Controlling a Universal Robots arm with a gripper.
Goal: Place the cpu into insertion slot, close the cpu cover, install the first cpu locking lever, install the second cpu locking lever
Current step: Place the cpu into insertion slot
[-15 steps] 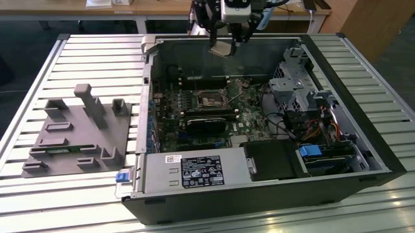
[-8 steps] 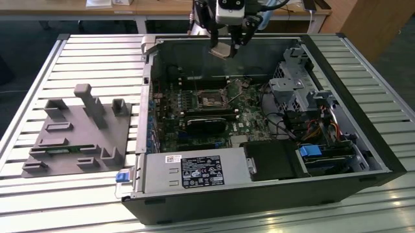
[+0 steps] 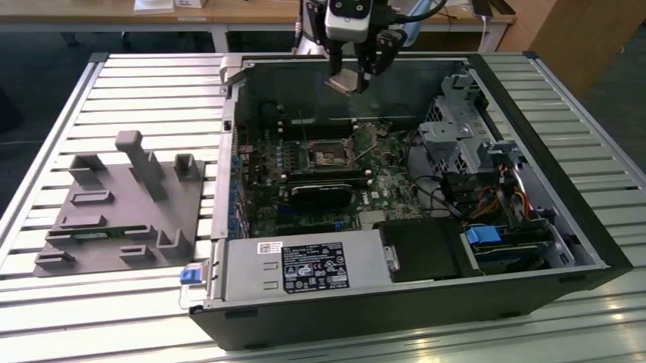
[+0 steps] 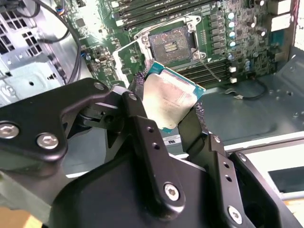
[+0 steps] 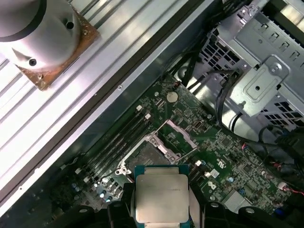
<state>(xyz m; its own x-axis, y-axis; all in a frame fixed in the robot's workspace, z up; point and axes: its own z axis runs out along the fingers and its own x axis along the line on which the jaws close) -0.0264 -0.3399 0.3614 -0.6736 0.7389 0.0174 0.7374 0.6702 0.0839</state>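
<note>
Hand (image 4: 167, 98) grips one cpu (image 4: 172, 102); one insertion slot (image 4: 171, 42) open.

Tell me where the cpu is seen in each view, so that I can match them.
Exterior view: the cpu hangs in the pincer, above the open case.
Second wrist view: the cpu is tilted in the pincer, with the insertion slot beyond it.
First wrist view: the cpu shows its metal top, gripped at two sides.
Shared landmark: the insertion slot, square and dark.
</note>
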